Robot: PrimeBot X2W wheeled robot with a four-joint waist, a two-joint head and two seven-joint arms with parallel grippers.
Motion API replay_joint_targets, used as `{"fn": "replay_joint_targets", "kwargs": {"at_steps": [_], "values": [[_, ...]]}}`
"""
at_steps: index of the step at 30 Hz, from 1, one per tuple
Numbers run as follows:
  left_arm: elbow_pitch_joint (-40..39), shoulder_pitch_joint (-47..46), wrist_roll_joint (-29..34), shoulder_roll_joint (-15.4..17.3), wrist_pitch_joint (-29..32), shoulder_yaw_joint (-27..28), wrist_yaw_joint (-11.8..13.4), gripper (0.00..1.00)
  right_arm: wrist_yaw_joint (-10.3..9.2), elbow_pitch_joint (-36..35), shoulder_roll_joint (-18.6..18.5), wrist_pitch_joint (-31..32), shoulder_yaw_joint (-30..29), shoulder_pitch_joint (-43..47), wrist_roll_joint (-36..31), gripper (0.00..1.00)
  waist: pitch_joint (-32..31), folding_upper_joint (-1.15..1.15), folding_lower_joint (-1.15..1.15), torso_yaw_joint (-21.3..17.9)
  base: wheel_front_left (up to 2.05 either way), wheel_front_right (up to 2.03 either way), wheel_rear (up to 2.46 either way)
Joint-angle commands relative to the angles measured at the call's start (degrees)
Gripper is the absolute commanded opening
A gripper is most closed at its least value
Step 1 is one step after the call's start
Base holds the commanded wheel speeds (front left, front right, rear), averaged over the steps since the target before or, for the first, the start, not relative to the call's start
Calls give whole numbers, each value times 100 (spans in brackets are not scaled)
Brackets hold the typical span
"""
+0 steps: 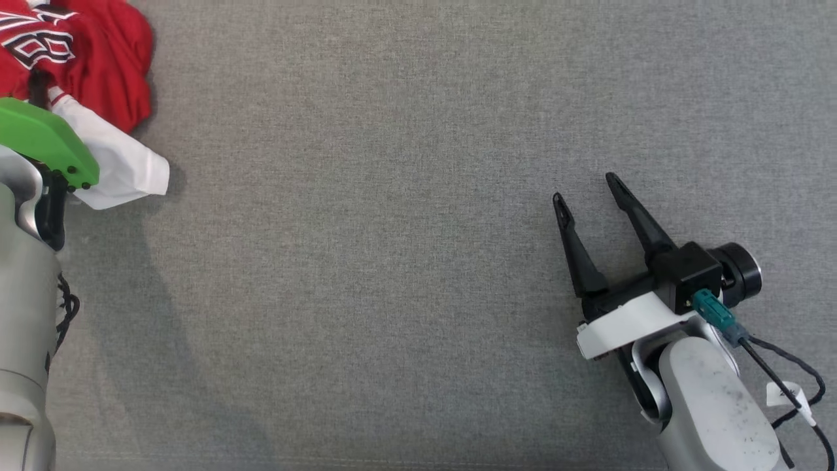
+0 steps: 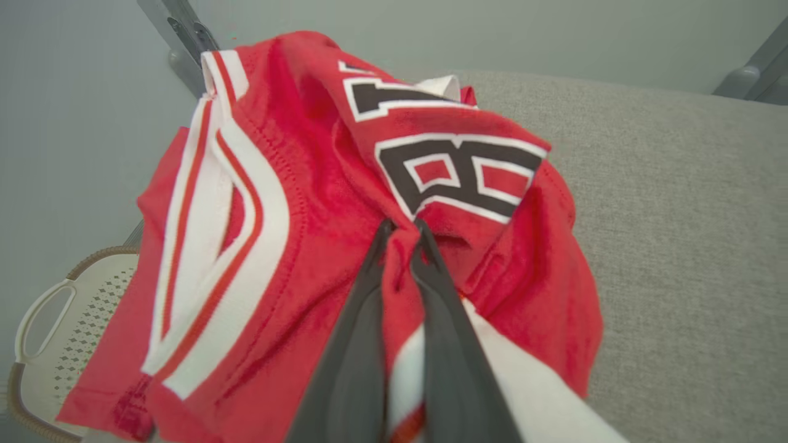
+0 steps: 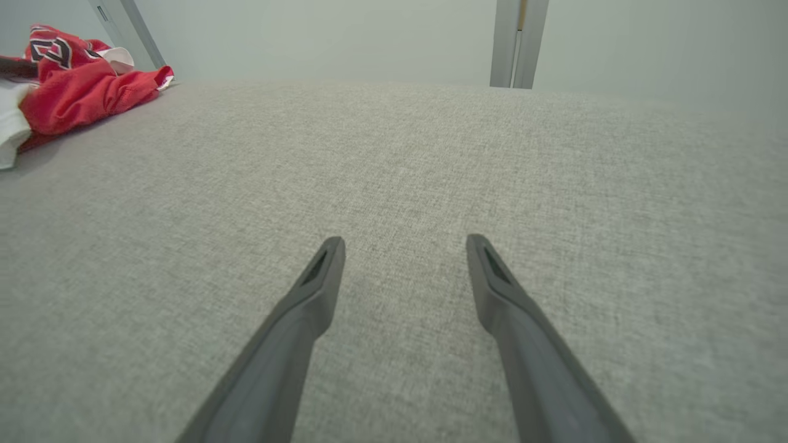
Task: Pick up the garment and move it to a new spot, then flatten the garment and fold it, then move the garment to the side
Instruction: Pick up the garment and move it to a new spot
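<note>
A crumpled red garment (image 1: 98, 59) with white trim and black-and-white lettering lies at the far left corner of the grey surface. In the left wrist view the garment (image 2: 295, 203) bunches up around my left gripper (image 2: 403, 229), whose fingers are shut on a fold of its red cloth. In the head view that gripper's fingers are partly hidden behind its green cover and the cloth. My right gripper (image 1: 587, 190) hovers open over bare fabric at the right, far from the garment (image 3: 80, 86). Between its spread fingertips (image 3: 405, 246) there is nothing.
A grey fabric-covered surface (image 1: 392, 261) spans the head view. A pale perforated basket (image 2: 55, 332) sits below the surface's left edge. Metal frame posts (image 3: 514, 43) stand behind the far edge.
</note>
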Motion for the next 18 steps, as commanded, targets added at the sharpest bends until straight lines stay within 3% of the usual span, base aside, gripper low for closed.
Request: {"fn": "replay_joint_targets", "kwargs": {"at_steps": [1, 6, 11, 14, 18], "values": [[-23, -83, 47, 65, -127, -43, -14, 0, -4, 59, 11, -17, -19, 137, 69, 100, -411, 0, -1, 94, 0, 0, 0], [-280, -127, 223, 43, -436, -289, -80, 0, -4, 103, 88, -17, -22, 420, 208, 100, -1020, 0, -1, 73, 0, 0, 0], [-911, -173, 217, 78, -334, -581, -143, 0, -4, 55, 145, -17, -44, 622, 343, 100, -1540, 0, -1, -110, 0, 0, 0], [-1838, 44, -119, 30, 45, -944, -142, 0, -4, 0, 172, -17, -43, 718, 409, 100, -1787, 0, -1, -298, 0, 0, 0], [-3559, 451, -894, 323, 823, -1284, -139, 0, -4, -92, 190, -17, -73, 811, 469, 100, -1938, 0, -1, -570, 0, 0, 0]]}}
